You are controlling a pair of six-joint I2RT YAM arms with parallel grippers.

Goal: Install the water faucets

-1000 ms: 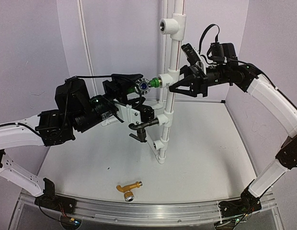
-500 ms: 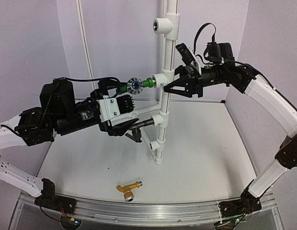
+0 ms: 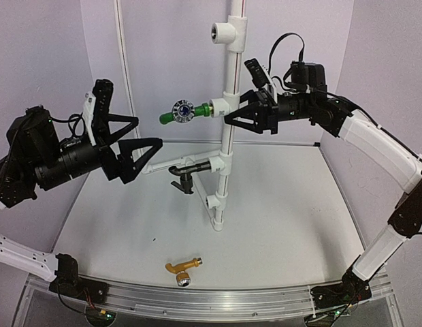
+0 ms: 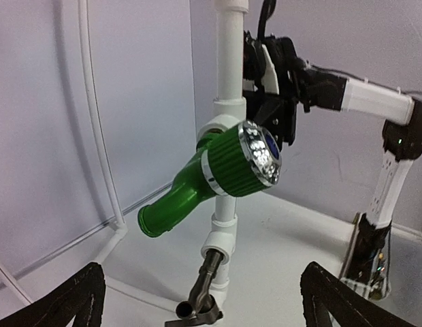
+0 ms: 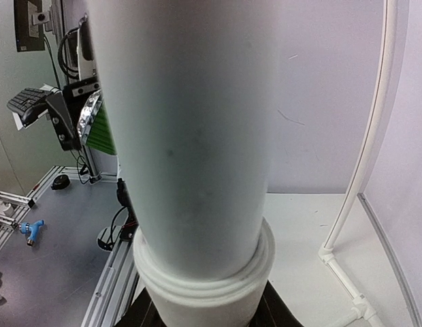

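Note:
The green faucet [image 3: 182,112] sticks out leftward from a tee on the upright white pipe [image 3: 228,68], with nothing holding it. It fills the middle of the left wrist view [image 4: 224,170]. The black faucet [image 3: 186,177] sits in a lower tee and also shows in the left wrist view [image 4: 204,293]. The golden-orange faucet [image 3: 182,268] lies on the table near the front edge. My left gripper [image 3: 144,155] is open and empty, left of the pipe and apart from the faucets. My right gripper [image 3: 237,117] is shut on the white pipe [image 5: 190,136] just right of the green faucet's tee.
The pipe stand's foot [image 3: 216,221] rests on the white table. A top tee [image 3: 224,30] has an open socket facing the camera. A thin white frame [image 3: 122,82] runs up the back wall. The aluminium rail [image 3: 218,300] marks the front edge.
My left gripper has let go of the green faucet, opened wide and drawn back to the left. The pipe and my right gripper have shifted slightly left.

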